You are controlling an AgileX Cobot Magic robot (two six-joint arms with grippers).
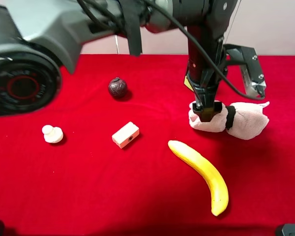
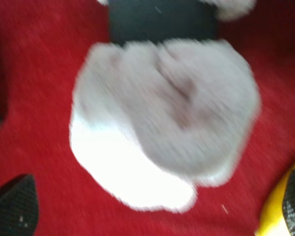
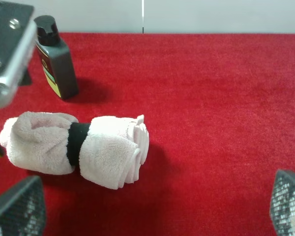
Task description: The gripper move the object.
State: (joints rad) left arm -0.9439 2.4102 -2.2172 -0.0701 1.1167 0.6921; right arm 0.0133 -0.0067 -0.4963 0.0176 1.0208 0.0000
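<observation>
The pale pink rolled towel [image 1: 238, 121] with a black band lies on the red cloth at the right of the middle. My left gripper [image 1: 206, 112] reaches across from the left and hangs straight down on the towel's left end. In the left wrist view the towel [image 2: 167, 113] is close and blurred, and the gripper [image 2: 152, 209] is open with one fingertip [image 2: 12, 206] at each side of it. My right gripper [image 3: 152, 209] shows only in its own view, open and empty, with the towel [image 3: 73, 145] lying ahead of it.
A banana [image 1: 202, 173] lies just in front of the towel. A cream block [image 1: 125, 134], a small white knob figure [image 1: 52, 133] and a dark ball [image 1: 117, 87] lie to the left. A black bottle [image 3: 56, 59] stands behind the towel.
</observation>
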